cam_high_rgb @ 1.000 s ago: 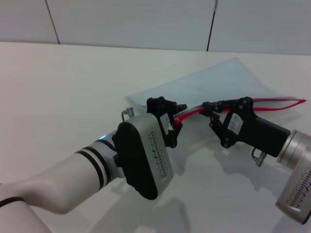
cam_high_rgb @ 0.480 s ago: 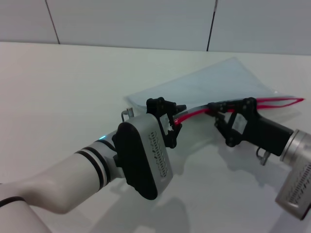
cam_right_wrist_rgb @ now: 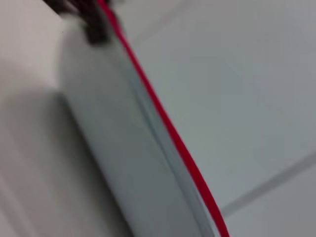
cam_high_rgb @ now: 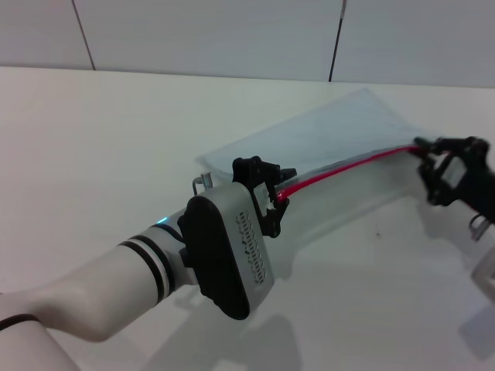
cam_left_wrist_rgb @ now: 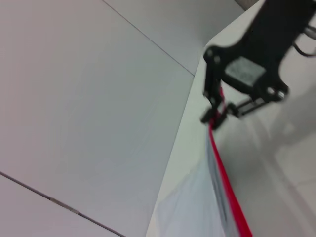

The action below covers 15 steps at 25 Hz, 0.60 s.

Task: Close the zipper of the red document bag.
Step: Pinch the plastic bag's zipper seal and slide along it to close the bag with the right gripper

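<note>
The red document bag (cam_high_rgb: 340, 127) lies slanted on the white table, a translucent pale blue pouch lifted along its near edge. Its zipper (cam_high_rgb: 348, 165) shows as one taut red line running from the left gripper to the right gripper. My left gripper (cam_high_rgb: 274, 199) is shut on the zipper's left end. My right gripper (cam_high_rgb: 422, 146) is pinched on the zipper short of its right end. In the left wrist view the right gripper (cam_left_wrist_rgb: 214, 116) grips the red zipper (cam_left_wrist_rgb: 228, 185) short of its end. The right wrist view looks along the zipper (cam_right_wrist_rgb: 165, 126) and the bag (cam_right_wrist_rgb: 113, 148).
The white table (cam_high_rgb: 100, 131) stretches to the left and in front of the bag. A pale panelled wall (cam_high_rgb: 209, 31) stands behind the table's far edge. My left arm's forearm (cam_high_rgb: 224, 255) fills the near left.
My right gripper has slid right along the zipper from its middle towards its far end. The two spread red lines have merged into one straight line. The left gripper has stayed put.
</note>
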{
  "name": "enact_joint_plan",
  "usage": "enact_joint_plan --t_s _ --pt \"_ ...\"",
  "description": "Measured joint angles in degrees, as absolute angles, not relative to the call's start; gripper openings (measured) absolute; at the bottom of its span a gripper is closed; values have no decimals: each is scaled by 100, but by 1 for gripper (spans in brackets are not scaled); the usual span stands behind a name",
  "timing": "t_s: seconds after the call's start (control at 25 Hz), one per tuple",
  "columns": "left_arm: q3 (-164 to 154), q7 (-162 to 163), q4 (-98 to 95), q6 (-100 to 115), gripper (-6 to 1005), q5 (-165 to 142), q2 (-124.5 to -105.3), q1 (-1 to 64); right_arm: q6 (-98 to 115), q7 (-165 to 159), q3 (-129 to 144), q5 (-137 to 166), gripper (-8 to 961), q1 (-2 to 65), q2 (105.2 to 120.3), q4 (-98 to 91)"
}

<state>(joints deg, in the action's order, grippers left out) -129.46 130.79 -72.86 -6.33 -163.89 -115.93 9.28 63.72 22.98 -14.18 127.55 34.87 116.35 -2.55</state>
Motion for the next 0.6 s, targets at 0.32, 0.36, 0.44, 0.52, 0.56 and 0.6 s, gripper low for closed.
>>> enact_joint_plan --t_s 0.32,0.36,0.44,0.52,0.56,0.6 --pt "-12946 13078 -7286 -633 54 -16392 -11597 923 5662 3324 -1422 11083 83 3452 11660 -137" --pt "-12946 13078 -7286 -633 54 -16392 -11597 922 5632 3525 -1424 10868 85 3449 11660 -70" --pt "-12947 13079 -7287 -641 54 -16392 -11600 923 5616 3838 -1422 10465 89 3451 11663 45" --pt "-12947 13079 -7282 -643 54 -16392 -11600 925 5612 4029 -1423 10062 92 3457 11664 158" --pt "-12947 13079 -7264 -646 54 -16392 -11601 929 5607 4121 -1424 9845 94 3458 11663 227" --pt "-12946 13078 -7245 -652 54 -16392 -11601 936 5608 4220 -1425 9646 96 3459 11663 287"
